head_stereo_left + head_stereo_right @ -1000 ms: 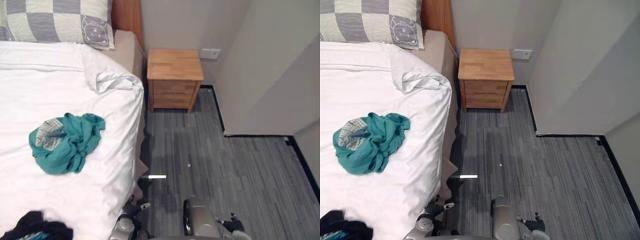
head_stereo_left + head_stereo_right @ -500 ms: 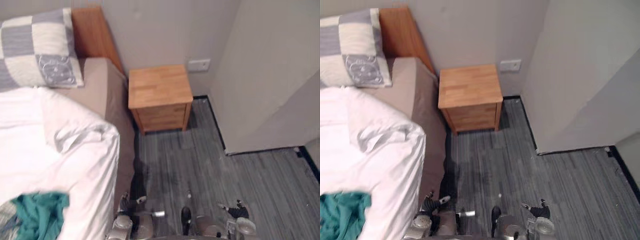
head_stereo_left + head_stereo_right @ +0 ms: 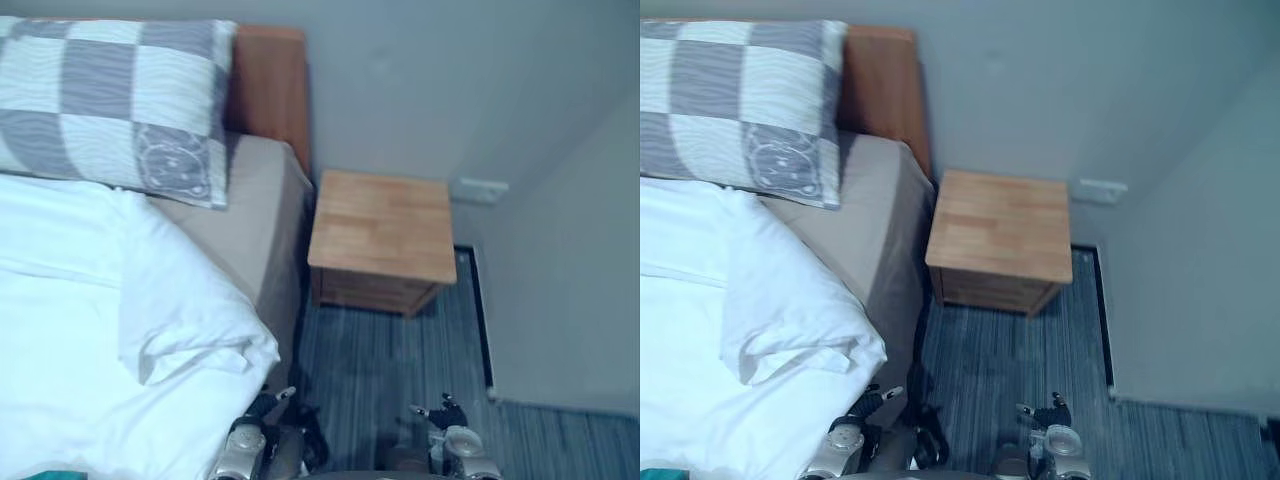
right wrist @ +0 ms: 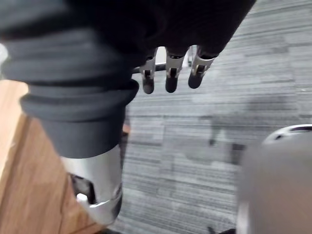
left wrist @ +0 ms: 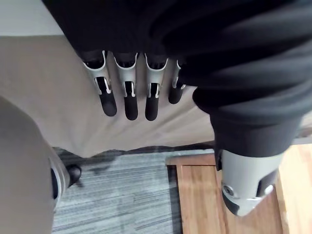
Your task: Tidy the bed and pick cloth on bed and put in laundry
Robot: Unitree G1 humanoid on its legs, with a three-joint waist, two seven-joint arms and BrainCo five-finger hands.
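Bed w/ puffy white duvet, corner folded back & rumpled, prob. awaiting straightening. Left hand hangs by the bed's side, fingers straight, holding nothing. Right hand hangs farther off the bed over grey ribbed carpet, likewise relaxed & empty. Teal cloth: soft sliver on the duvet toward bed's foot. Plump checked pillow at bed's head against smooth wooden headboard. Boxy wooden nightstand just beside the bed.

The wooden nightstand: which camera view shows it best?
The left eye view: the nightstand shows whole there, with its top and front, standing beside the bed. The right eye view shows it nearly as well. In both wrist views a piece of wooden surface shows at the edge, probably part of it.
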